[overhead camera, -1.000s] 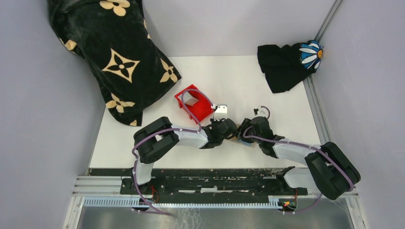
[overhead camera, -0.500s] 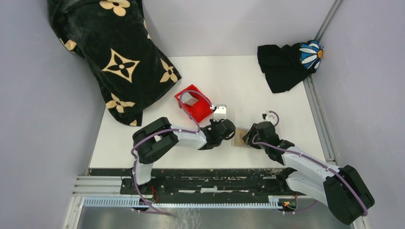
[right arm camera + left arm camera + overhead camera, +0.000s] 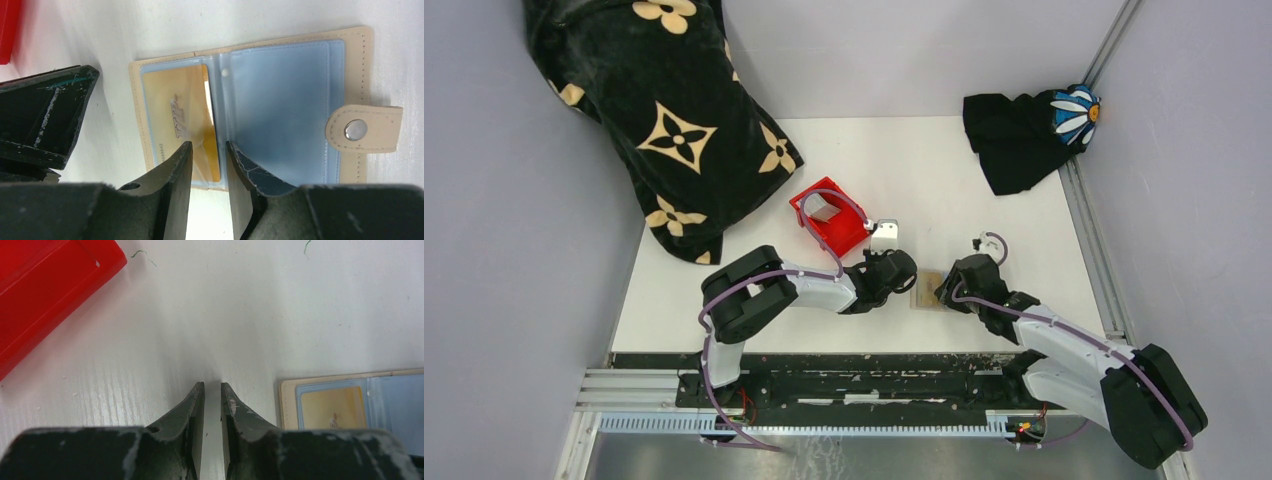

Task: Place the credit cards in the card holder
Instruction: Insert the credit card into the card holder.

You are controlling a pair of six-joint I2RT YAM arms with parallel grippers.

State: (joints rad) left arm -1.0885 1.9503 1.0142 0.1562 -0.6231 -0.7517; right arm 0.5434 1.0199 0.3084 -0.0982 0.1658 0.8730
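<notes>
Your tan leather-like card holder [image 3: 280, 105] lies open on the white worktop [image 3: 250, 315], gold card [image 3: 182, 122] sleeved; both jaws nearly closed, empty; next, fetch grey cards [image 3: 824, 208] from the red plastic bin [image 3: 849, 235].

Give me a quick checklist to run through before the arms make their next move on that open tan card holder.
1. Tan leather-like card holder lies open and flat on the white table: ok.
2. Gold card fully seated in the left clear sleeve: not ok, its edge sticks out toward the spine.
3. Right gripper lined up over that protruding card edge: ok; fingers slightly parted, holding nothing.
4. Left gripper free of the holder: ok, it sits on bare table beside the holder's edge, fingers nearly closed and holding nothing.
5. Snap tab clear of the sleeves: not ok, it overlaps the outer edge of the right one.
6. More cards left in the red plastic bin: cannot tell.
</notes>
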